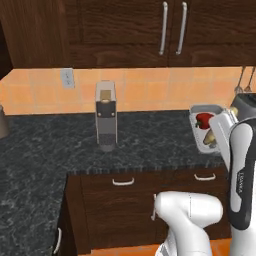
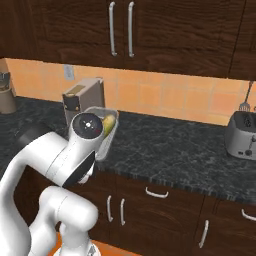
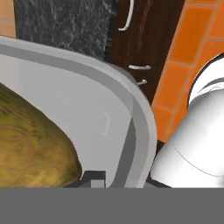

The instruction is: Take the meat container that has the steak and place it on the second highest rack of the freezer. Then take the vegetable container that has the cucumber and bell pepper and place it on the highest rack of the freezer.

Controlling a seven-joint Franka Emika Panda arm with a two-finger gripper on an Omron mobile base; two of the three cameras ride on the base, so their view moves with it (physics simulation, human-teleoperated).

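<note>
Carrying the vegetable container [image 1: 206, 111] calls for a level hand, I'd say, because the tray is shallow and its load sits loose. It is held up off the black counter [image 1: 60, 145], just in front of the arm's upper link in the left base view, and it looks tipped in the right base view, its open face turned up and partly toward the camera. The gripper [image 3: 94, 177] is nearly closed, pinching the tray's rim at one end; one dark finger [image 3: 92, 176] shows inside the tray wall in the hand view.

Since a thin rim is a small hold, slow swings would suit, and the tray wants bringing flat before it goes onto the freezer's top rack. The steak tray can't be made out from here, so I can't judge how that part stands.

The tray is smooth grey with rounded corners and a broad, flat lip. The cucumber [image 3: 30, 140] is a blunt-ended, yellow-green thing with a mottled skin, lying against the tray floor and close to the pinched end. The pepper [image 1: 203, 120] is glossy red and rounded, at the far end.

Around it: speckled dark stone counter, orange tiled backsplash [image 1: 150, 90], dark wood cabinets [image 1: 120, 30] with curved metal handles, a boxy grey coffee maker [image 1: 106, 120], and a grey toaster [image 2: 242, 134] well to the right.
</note>
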